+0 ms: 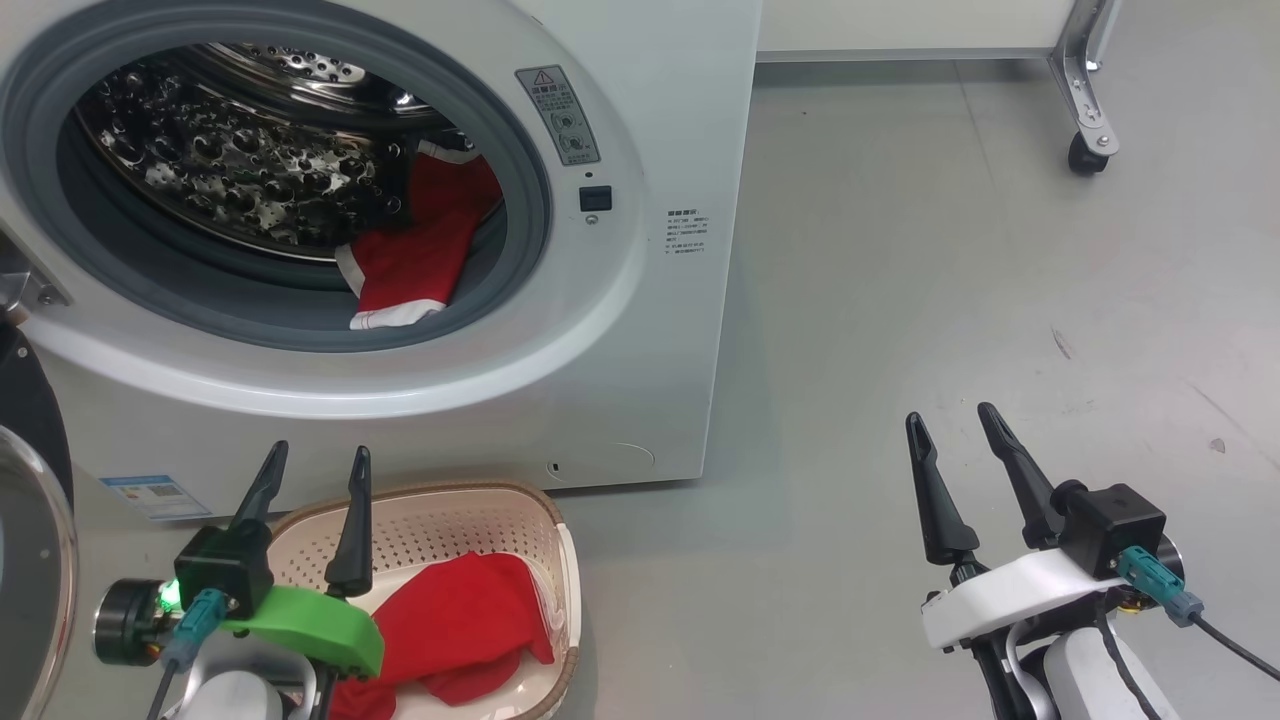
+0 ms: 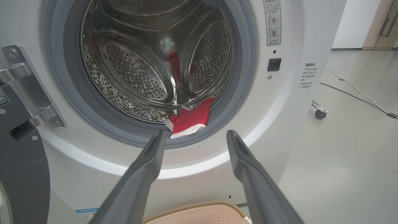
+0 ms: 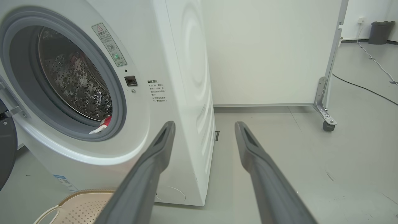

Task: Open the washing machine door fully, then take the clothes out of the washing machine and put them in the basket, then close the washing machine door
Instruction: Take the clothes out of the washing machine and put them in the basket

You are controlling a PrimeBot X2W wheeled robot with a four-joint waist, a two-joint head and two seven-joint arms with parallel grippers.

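Red clothes (image 1: 415, 265) in two spots. One bunch up ahead of the left gripper (image 1: 320, 450), past its fingertips, lying at the front lip of the steel drum (image 1: 230, 170) inside the washing machine (image 1: 640, 300) and spilling onto the grey ring (image 1: 250, 310). Down low, just right of the left fingers (image 1: 352, 530), the other bunch (image 1: 460, 620), sitting in the basket (image 1: 450, 535). Left fingers wide apart, holding nothing, up over the left end of the basket and pointing at the round hole. Off to the left of those fingers, the washing machine door (image 1: 35, 420), swung open, black rim and clear glass at the edge. Far to the right, the right gripper (image 1: 949, 413), well apart from the machine, over bare grey floor (image 1: 900, 250). Wide apart too, the right fingers (image 1: 935, 500), holding nothing. Just left of them in the wrist view, the white side of the machine; far ahead, a white panel (image 3: 264, 53) on a small black wheel (image 3: 326, 126).
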